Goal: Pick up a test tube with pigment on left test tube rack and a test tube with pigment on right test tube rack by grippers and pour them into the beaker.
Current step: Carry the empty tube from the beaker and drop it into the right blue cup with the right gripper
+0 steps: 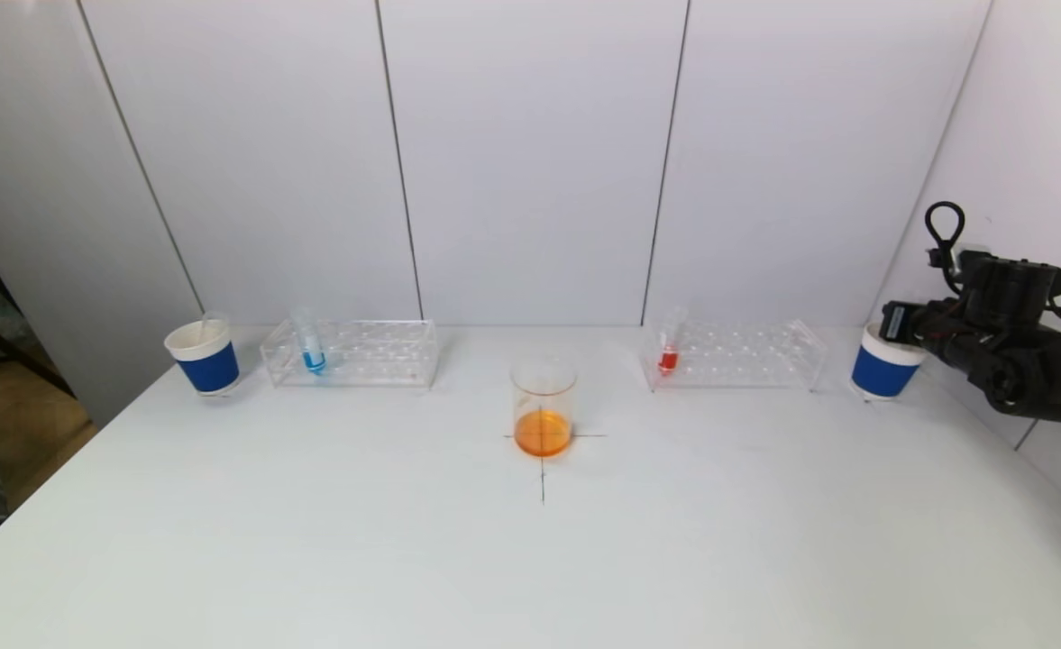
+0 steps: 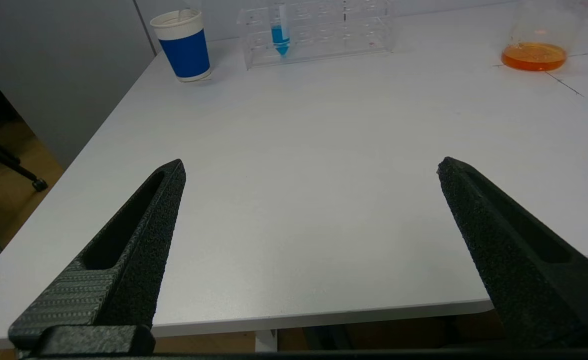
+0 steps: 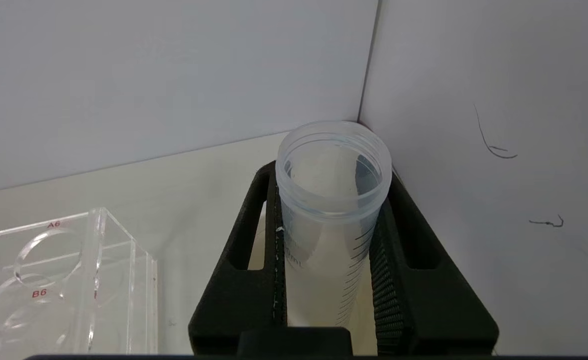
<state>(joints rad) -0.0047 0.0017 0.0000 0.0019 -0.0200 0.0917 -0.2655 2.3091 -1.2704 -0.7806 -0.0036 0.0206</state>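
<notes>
The beaker [image 1: 544, 406] with orange liquid stands mid-table on a drawn cross. A test tube of blue pigment [image 1: 311, 347] stands in the left rack [image 1: 354, 353]. One of red pigment [image 1: 669, 347] stands in the right rack [image 1: 737, 353]. My right gripper [image 3: 331, 180] is shut on a clear, empty test tube [image 3: 323, 260], mouth toward the wall corner. In the head view this gripper [image 1: 895, 323] hovers at the far right, just over a paper cup. My left gripper [image 2: 311, 164] is open and empty above the table's near left edge, far from the blue tube [image 2: 280, 30].
A blue-and-white paper cup [image 1: 204, 356] stands left of the left rack, another [image 1: 884, 365] right of the right rack. Walls close off the back and right side. The right rack's end [image 3: 49, 280] lies close beside my right gripper. The table's left edge drops to the floor.
</notes>
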